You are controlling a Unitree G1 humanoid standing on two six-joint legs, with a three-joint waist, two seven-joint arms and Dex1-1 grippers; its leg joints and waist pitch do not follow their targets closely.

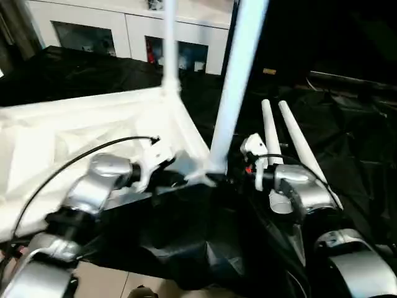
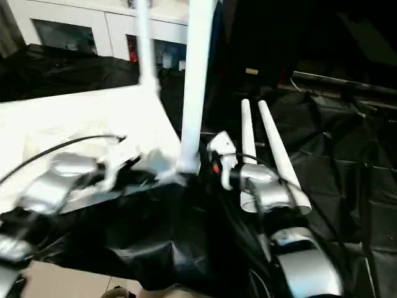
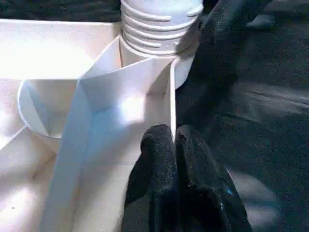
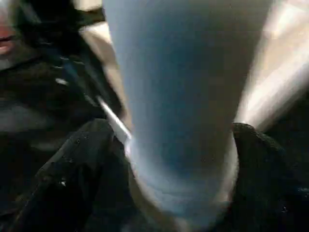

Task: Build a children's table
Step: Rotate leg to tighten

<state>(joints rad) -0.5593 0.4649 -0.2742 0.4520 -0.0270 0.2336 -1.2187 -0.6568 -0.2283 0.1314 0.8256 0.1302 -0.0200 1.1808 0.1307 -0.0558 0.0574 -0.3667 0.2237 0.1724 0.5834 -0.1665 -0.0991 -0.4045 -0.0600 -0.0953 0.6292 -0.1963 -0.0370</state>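
Right end effector (image 4: 181, 145), fingers apart, straddles the near upright leg (image 1: 234, 87) screwed into the tabletop (image 1: 80, 133) corner. Left end effector (image 3: 176, 145) is clamped on the tabletop's rib. Two legs stand; two spare legs (image 1: 291, 143) lie beside.

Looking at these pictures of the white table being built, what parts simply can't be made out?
- Tops of the two upright white tubular legs and: cut off by the head views' upper edge.
- Middle of one of the two loose white legs lying on the black sheet: hidden behind the silver right forearm.
- Whether the near leg's ribbed base is fully seated in its corner socket: left wrist view, cut off at the edge.
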